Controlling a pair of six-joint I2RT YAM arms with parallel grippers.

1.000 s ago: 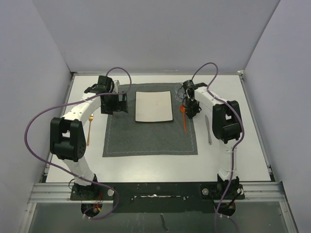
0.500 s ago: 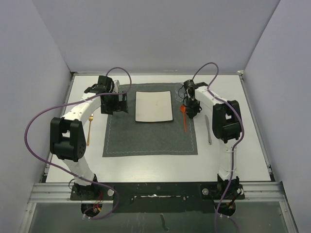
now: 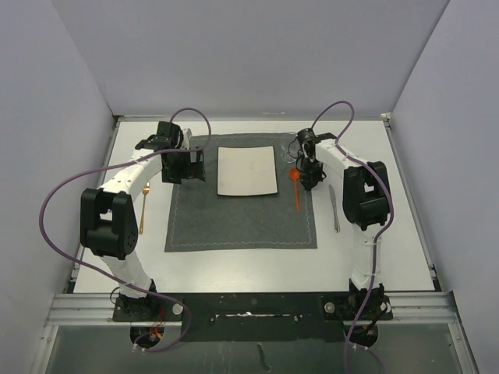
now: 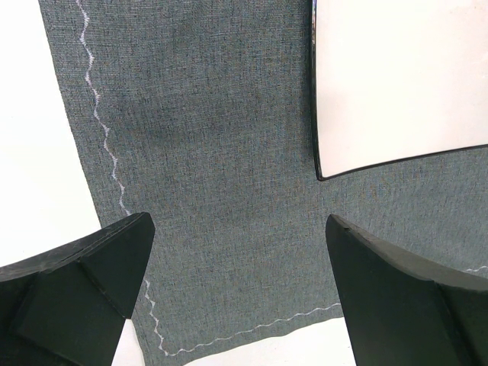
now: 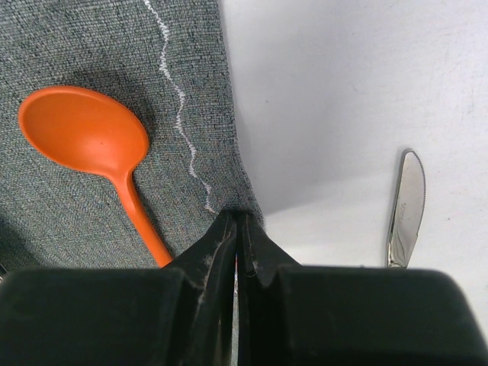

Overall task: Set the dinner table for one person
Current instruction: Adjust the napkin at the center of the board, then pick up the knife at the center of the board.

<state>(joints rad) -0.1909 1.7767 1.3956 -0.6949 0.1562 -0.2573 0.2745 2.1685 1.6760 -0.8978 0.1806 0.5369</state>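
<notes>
We have the large flat white dinner table (image 3: 234, 269) spread beneath both arms, a dark grey stitched cloth placemat (image 3: 242, 222) at its middle. A small white square plate (image 3: 247, 171) sits on the mat's far part. An orange plastic spoon (image 5: 84, 137) lies near the right hem, and a silver metal knife (image 5: 404, 210) lies on bare table. The left gripper (image 4: 238, 252) hangs wide open and empty. The right gripper (image 5: 235, 229) is pressed closed at the hem, and we can't tell whether it nips cloth.
</notes>
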